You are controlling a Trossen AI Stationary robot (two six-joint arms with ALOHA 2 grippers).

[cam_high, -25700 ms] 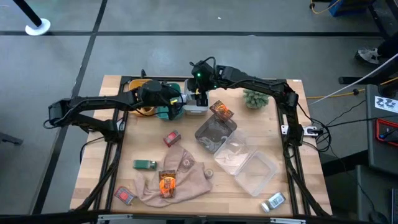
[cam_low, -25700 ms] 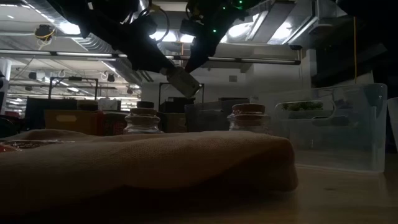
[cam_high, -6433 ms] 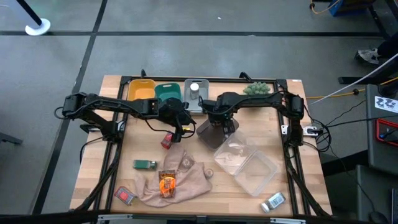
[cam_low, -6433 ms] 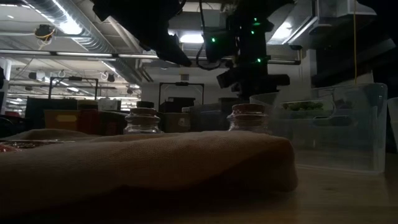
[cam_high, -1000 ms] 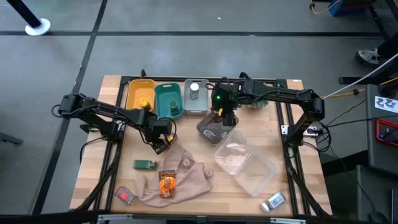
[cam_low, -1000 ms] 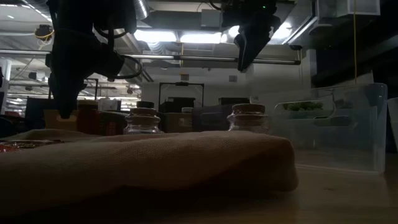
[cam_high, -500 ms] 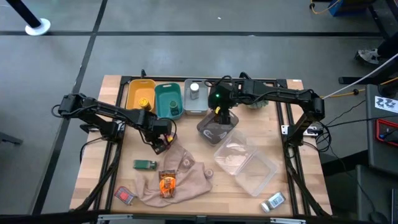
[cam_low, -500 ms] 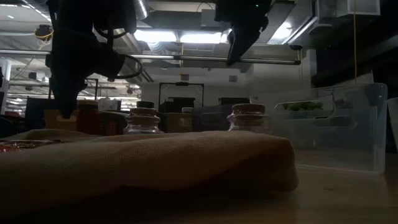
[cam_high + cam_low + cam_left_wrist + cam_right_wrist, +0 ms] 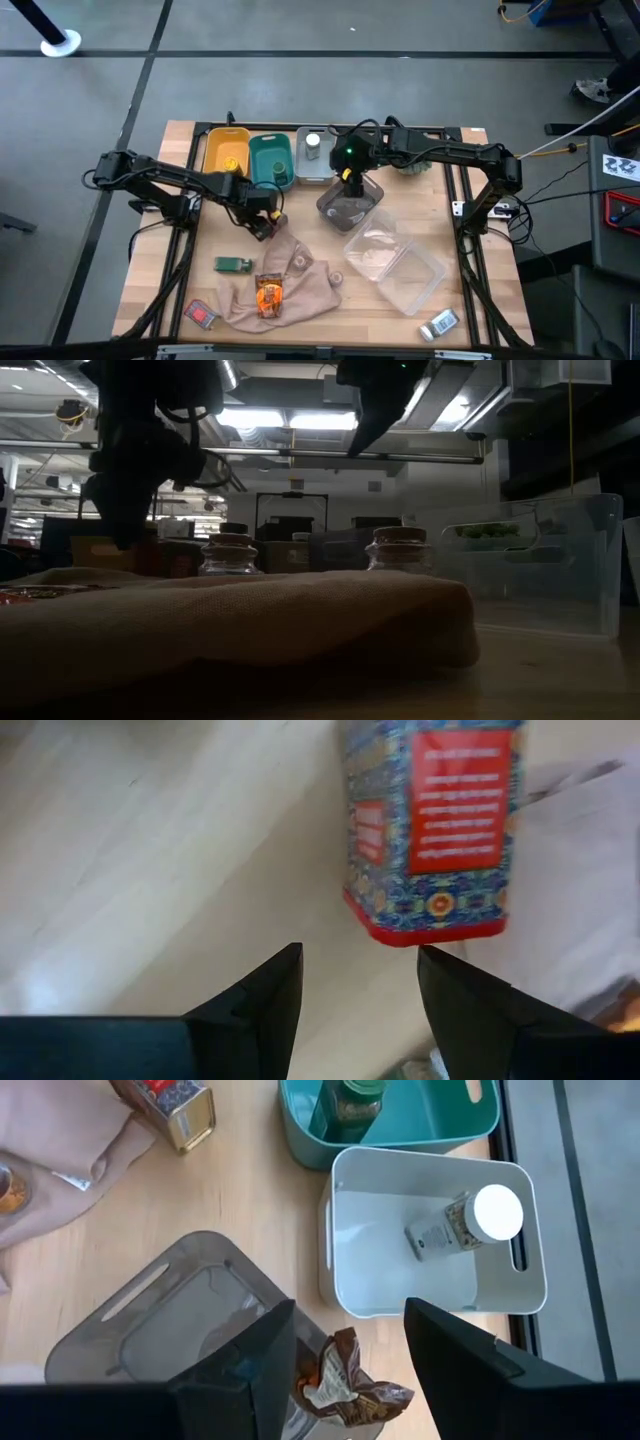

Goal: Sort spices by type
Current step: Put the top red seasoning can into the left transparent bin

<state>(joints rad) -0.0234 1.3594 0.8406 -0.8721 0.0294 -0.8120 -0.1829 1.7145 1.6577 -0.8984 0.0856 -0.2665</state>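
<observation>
I see a red tin [image 9: 430, 830] lying on its side near the desk's middle, its end touching the cloth. A white-capped jar [image 9: 465, 1225] lies tilted in the white bin at the far edge; a green jar [image 9: 347, 1107] stands in the teal bin. A brown sachet [image 9: 345, 1385] hangs over the grey tub. A green box [image 9: 233, 264], an orange sachet [image 9: 268, 296] and a red packet [image 9: 201, 314] lie toward the near left corner, and a silver pack [image 9: 439, 323] near the near right corner.

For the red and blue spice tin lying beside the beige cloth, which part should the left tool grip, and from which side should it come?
Probably across the narrow width of the red and blue tin, coming from straight above. It lies flat on the table, long sides exposed, one edge by the beige cloth. The left tool is open beside it.
</observation>
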